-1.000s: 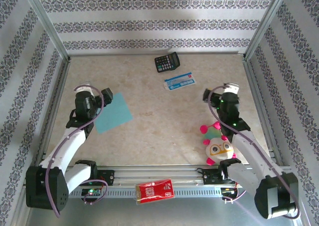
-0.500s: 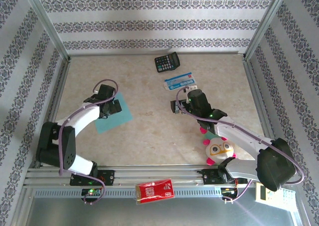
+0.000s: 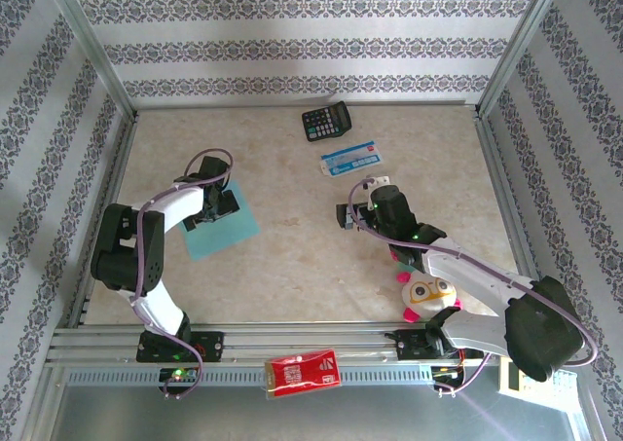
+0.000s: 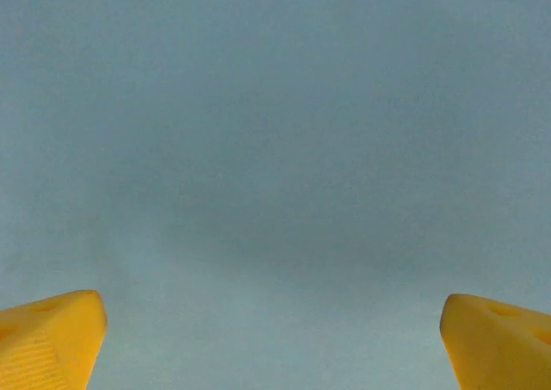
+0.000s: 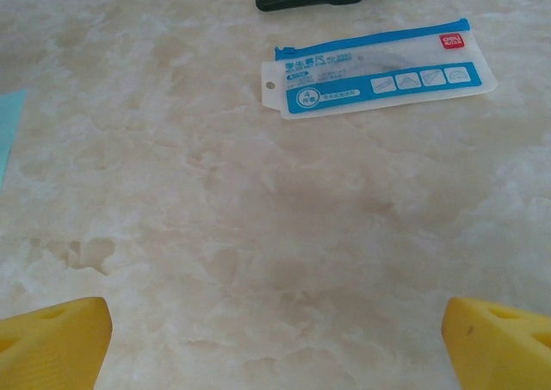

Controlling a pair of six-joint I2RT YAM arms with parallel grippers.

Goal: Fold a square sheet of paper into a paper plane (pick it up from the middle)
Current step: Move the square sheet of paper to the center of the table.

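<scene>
The square sheet of paper [image 3: 234, 229] lies flat on the left part of the table, light turquoise and unfolded. My left gripper [image 3: 223, 205] hovers low over its upper part. In the left wrist view the sheet [image 4: 275, 149] spreads under the open gripper [image 4: 274, 345], and the yellow fingertips [image 4: 47, 338] stand far apart with nothing between them. My right gripper [image 3: 347, 214] is open over bare table right of centre. The right wrist view shows this gripper [image 5: 275, 347] empty and the sheet's edge [image 5: 9, 127] at far left. No paper plane is in view.
A black calculator [image 3: 326, 122] sits at the back, with a blue-and-white card [image 3: 351, 158] just in front of it. A plush toy [image 3: 426, 287] lies under the right arm. A red packet [image 3: 303, 373] rests on the front rail. Patterned walls enclose the table.
My right arm swung in from the side. The left gripper came down over the sheet's upper part, and the right gripper reached to right of centre. Both stayed open.
</scene>
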